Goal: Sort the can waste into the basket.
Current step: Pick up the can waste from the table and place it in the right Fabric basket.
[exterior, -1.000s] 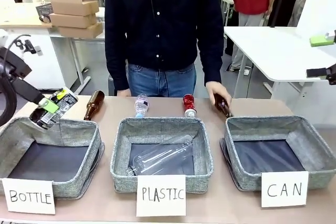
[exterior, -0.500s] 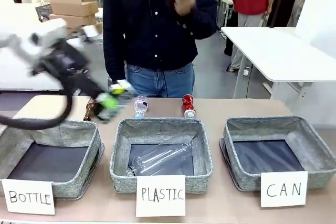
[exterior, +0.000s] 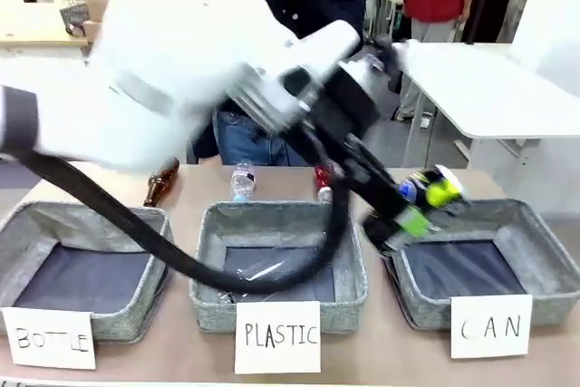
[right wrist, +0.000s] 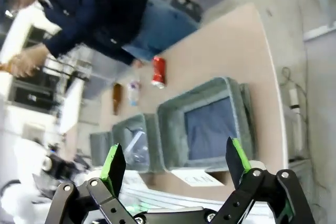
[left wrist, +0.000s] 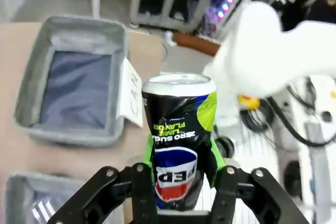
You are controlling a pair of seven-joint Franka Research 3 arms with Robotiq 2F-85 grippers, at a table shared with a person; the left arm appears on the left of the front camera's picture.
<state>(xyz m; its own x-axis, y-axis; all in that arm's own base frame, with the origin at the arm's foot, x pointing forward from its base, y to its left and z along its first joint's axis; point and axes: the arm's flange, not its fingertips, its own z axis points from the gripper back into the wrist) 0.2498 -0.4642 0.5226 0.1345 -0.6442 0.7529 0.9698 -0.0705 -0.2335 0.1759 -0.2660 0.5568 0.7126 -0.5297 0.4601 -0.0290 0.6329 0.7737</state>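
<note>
My left gripper (exterior: 415,212) is shut on the black Pepsi can (exterior: 432,189) and holds it in the air over the left rim of the CAN basket (exterior: 535,224), which has a white card (exterior: 490,325) in front. In the left wrist view the can (left wrist: 181,129) stands upright between the green pads of the gripper (left wrist: 181,162), with the CAN basket (left wrist: 31,77) to the left of it. The red can (exterior: 323,178) lies on the table behind the PLASTIC basket (exterior: 210,251). My right gripper (right wrist: 174,161) is open, high above the table, and it looks down on the red can (right wrist: 158,72).
The BOTTLE basket (exterior: 27,224) stands at the left. A brown bottle (exterior: 161,180) and a small clear bottle (exterior: 243,178) lie along the far edge, and a clear bottle lies in the PLASTIC basket. The person stands at the far side with a hand (right wrist: 21,62) raised.
My left arm has swung from the BOTTLE basket at the left across the table to the CAN basket, carrying the black can. The person has lifted a brown bottle off the table.
</note>
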